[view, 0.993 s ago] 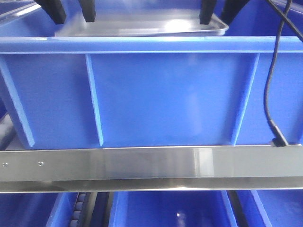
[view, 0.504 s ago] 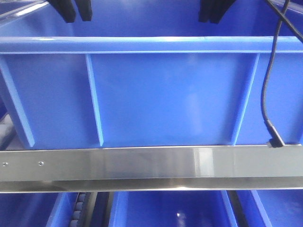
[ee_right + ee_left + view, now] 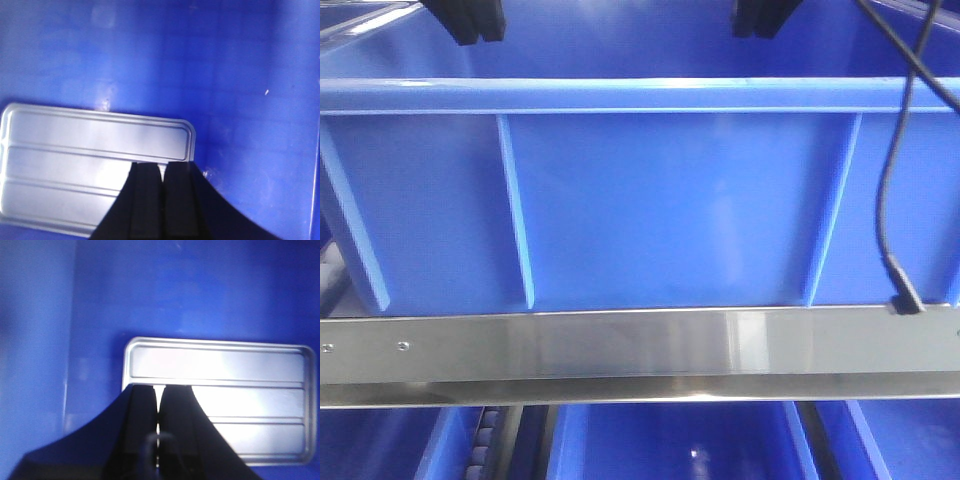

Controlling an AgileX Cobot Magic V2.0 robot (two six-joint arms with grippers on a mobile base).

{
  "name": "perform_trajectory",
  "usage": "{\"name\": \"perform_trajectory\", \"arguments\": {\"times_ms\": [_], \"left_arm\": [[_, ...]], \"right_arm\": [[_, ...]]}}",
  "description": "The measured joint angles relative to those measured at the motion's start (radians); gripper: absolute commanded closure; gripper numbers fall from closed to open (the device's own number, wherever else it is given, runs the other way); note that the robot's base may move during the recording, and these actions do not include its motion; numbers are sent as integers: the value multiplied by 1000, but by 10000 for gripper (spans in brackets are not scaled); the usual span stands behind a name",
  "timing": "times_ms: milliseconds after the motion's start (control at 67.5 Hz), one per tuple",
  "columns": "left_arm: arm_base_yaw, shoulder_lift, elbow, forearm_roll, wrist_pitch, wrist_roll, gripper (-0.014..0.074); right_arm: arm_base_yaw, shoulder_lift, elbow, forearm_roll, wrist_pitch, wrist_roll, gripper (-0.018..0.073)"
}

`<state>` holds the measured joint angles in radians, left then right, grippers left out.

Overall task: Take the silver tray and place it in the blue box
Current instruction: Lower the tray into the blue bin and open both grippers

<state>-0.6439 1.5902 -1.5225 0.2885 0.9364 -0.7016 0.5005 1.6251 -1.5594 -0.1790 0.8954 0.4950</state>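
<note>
The silver tray (image 3: 220, 365) lies flat on the floor of the blue box (image 3: 670, 200), floor ridges up. It also shows in the right wrist view (image 3: 90, 135). In the front view it is hidden behind the box wall. My left gripper (image 3: 160, 387) is shut and empty, above the tray's left end. Its tips show over the left part of the box's front rim. My right gripper (image 3: 161, 165) is shut and empty, above the tray's right end, with its tips over the rim (image 3: 758, 20). Neither gripper touches the tray.
A steel rail (image 3: 640, 345) runs across in front of the box. A black cable (image 3: 888, 180) hangs down at the right over the box's side. More blue crates (image 3: 670, 440) sit on the level below.
Two seconds ago the tray showed above the box rim between spread fingers. It has since dropped out of the front view, and both grippers' fingers have closed together.
</note>
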Motion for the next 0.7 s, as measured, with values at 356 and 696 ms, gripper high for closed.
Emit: {"name": "perform_trajectory", "arguments": {"times_ms": [356,696], "left_arm": [[0,-247,310,-79,-258,85,592],[-91,-595,667,-118,-593,417,592]], "right_arm": [[74,-309,368,0,-363,-135,507],[81,-686,766,-134,-798,-176,507]]}}
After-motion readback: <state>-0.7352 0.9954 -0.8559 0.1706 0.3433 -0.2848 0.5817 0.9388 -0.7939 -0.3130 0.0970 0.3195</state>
